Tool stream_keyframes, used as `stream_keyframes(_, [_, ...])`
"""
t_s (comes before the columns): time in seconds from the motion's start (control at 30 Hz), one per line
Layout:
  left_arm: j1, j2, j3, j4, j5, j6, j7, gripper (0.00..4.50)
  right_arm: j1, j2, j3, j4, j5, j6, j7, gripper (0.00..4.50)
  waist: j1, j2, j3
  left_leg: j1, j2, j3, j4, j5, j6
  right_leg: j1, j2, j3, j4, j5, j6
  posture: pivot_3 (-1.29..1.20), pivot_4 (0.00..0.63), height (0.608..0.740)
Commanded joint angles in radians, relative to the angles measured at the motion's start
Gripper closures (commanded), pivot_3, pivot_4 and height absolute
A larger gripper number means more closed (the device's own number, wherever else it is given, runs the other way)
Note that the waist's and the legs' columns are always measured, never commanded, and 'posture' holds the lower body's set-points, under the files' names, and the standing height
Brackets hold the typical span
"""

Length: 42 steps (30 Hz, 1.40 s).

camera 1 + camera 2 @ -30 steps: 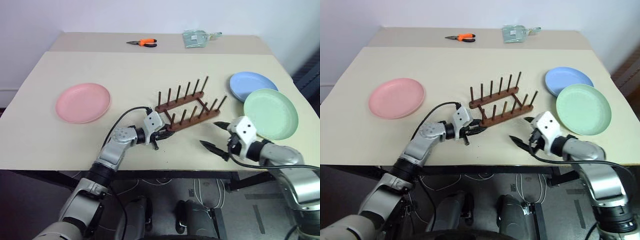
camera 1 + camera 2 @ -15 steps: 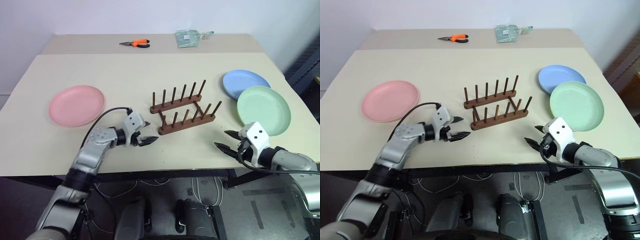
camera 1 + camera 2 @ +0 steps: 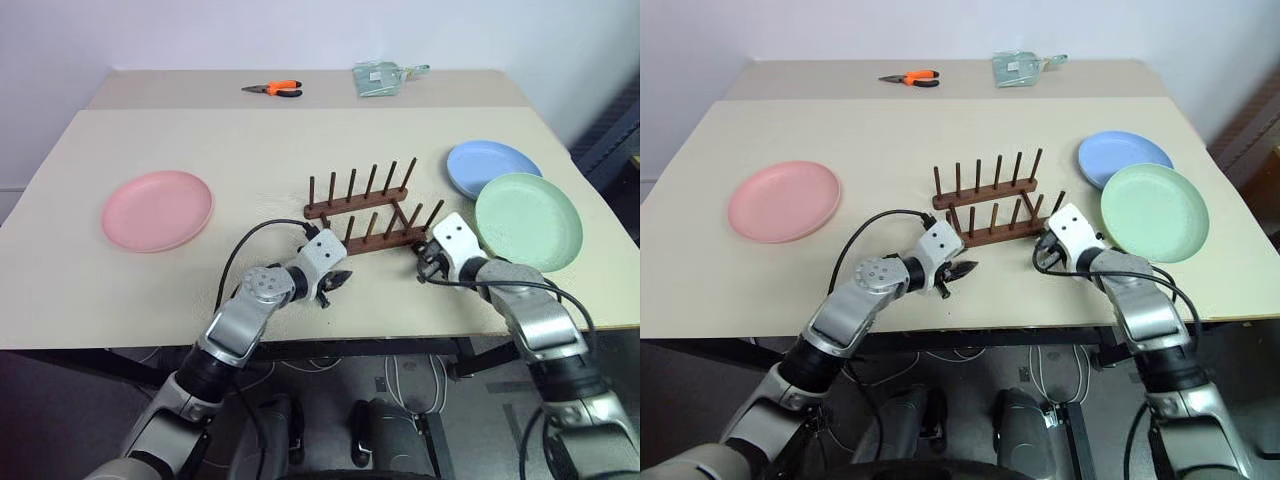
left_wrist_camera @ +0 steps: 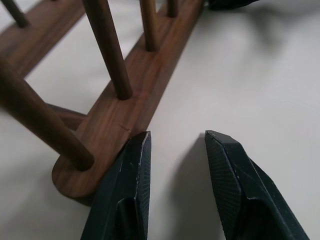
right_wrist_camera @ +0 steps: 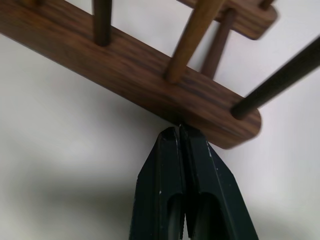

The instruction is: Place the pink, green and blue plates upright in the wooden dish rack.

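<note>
Wooden dish rack (image 3: 368, 214) between both hands

The wooden dish rack (image 3: 368, 217) sits mid-table, dark brown, 2 parallel rails each carrying a row of thin upright pegs, no plate in it. The pink plate (image 3: 158, 209) lies flat well off to its left. The blue plate (image 3: 492, 168) and green plate (image 3: 528, 220) lie flat at right, the green overlapping the blue's near edge
</note>
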<state>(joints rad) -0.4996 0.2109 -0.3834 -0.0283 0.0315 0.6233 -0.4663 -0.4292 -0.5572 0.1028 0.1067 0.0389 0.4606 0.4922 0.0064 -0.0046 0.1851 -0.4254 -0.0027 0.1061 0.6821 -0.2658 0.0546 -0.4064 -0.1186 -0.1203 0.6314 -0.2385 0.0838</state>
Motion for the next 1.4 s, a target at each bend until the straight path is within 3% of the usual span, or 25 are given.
stream_keyframes(0.03, [-0.027,0.008,0.059,0.123,0.051,-0.020,0.089,2.78,-0.059,0.030,0.005,0.111,-0.051,-0.071,-0.045,4.44,-0.003,0.000,0.000,0.000,0.000,0.000,0.000,0.000,0.000,0.000,0.000,0.000,0.000,0.000,0.000,0.00,0.150,0.740])
stream_keyframes(0.17, [-0.049,0.015,0.074,0.153,0.036,-0.059,0.090,2.78,-0.093,0.041,-0.011,0.150,-0.043,-0.103,-0.025,4.44,-0.007,0.000,0.000,0.000,0.000,0.000,0.000,0.000,-0.001,0.000,0.000,0.000,0.001,0.000,0.000,0.00,0.150,0.740])
stream_keyframes(0.2, [-0.039,0.024,0.091,0.134,0.018,-0.059,0.077,2.78,-0.082,0.033,-0.020,0.122,-0.025,-0.102,0.002,4.21,-0.009,0.000,0.000,0.000,0.000,0.000,0.000,0.000,-0.001,0.000,0.000,0.000,0.001,0.000,0.000,0.00,0.150,0.740])
stream_keyframes(0.27, [-0.001,0.047,0.169,0.060,-0.027,-0.055,0.073,2.27,-0.040,0.004,-0.036,0.026,0.017,-0.098,0.069,3.67,-0.018,0.001,0.000,0.000,0.000,0.000,0.000,0.000,-0.001,0.000,0.000,0.000,0.001,0.000,0.000,0.00,0.150,0.740])
stream_keyframes(0.43, [0.132,0.091,0.482,-0.255,-0.300,0.029,0.000,0.03,0.103,-0.061,-0.072,-0.318,0.175,-0.046,0.244,1.25,-0.023,0.002,0.002,-0.001,0.001,0.000,-0.004,0.001,-0.002,-0.003,0.000,0.000,0.000,0.000,0.000,0.00,0.150,0.740])
stream_keyframes(0.5, [0.128,0.076,0.686,-0.288,-0.409,0.096,0.081,0.00,0.139,-0.080,-0.071,-0.420,0.213,-0.010,0.275,0.22,-0.017,0.002,0.002,-0.001,0.001,0.000,-0.003,0.001,-0.002,-0.003,0.000,0.000,0.000,0.000,0.000,0.00,0.150,0.740])
stream_keyframes(0.57, [0.089,0.095,0.829,-0.247,-0.391,0.120,0.218,0.00,0.150,-0.088,-0.056,-0.480,0.228,0.015,0.293,0.22,-0.014,0.002,0.001,-0.001,0.001,-0.002,-0.001,0.001,-0.002,-0.001,-0.001,-0.001,0.000,0.000,0.000,0.00,0.150,0.740])
stream_keyframes(0.73, [-0.023,0.167,0.985,-0.086,-0.245,0.227,0.557,0.00,0.118,-0.063,-0.033,-0.507,0.300,0.092,0.329,0.10,-0.002,0.001,0.001,-0.001,0.000,-0.002,-0.001,0.000,-0.001,-0.001,0.000,-0.001,0.000,0.000,0.000,0.00,0.150,0.740])
stream_keyframes(0.83, [-0.047,0.177,1.008,-0.046,-0.251,0.346,0.602,0.00,0.090,-0.052,-0.016,-0.498,0.297,0.088,0.329,0.10,0.004,0.000,0.002,-0.002,-0.001,-0.001,-0.001,0.000,-0.001,-0.001,0.000,-0.001,0.000,0.000,0.001,0.00,0.150,0.740])
stream_keyframes(1.07, [-0.091,0.084,1.138,0.011,-0.365,0.504,0.628,0.00,0.077,-0.046,0.004,-0.503,0.263,0.055,0.307,0.10,0.009,-0.004,0.003,-0.002,-0.001,-0.002,-0.001,0.000,-0.002,-0.001,0.000,-0.001,-0.001,0.000,0.001,0.00,0.150,0.740])
stream_keyframes(1.23, [-0.122,0.056,1.151,0.043,-0.384,0.449,0.634,2.19,0.101,-0.047,0.006,-0.503,0.203,0.002,0.262,0.00,0.006,-0.004,0.003,-0.001,-0.001,-0.001,-0.002,0.000,-0.003,-0.001,0.000,-0.001,0.000,0.000,0.001,0.00,0.150,0.740])
stream_keyframes(1.37, [-0.126,0.069,1.069,0.033,-0.379,0.374,0.597,4.16,0.082,-0.036,-0.015,-0.490,0.224,0.024,0.257,0.00,0.007,-0.004,0.003,-0.001,-0.001,-0.001,-0.002,-0.001,-0.005,-0.001,0.000,-0.001,0.000,0.000,0.001,0.00,0.150,0.740])
stream_keyframes(1.4, [-0.131,0.070,1.014,-0.007,-0.377,0.310,0.553,4.47,0.065,-0.035,-0.020,-0.489,0.225,0.027,0.255,0.00,0.008,-0.005,0.003,-0.002,-0.001,-0.001,-0.002,-0.001,-0.005,-0.001,0.000,-0.001,0.000,0.000,0.001,0.00,0.150,0.740])
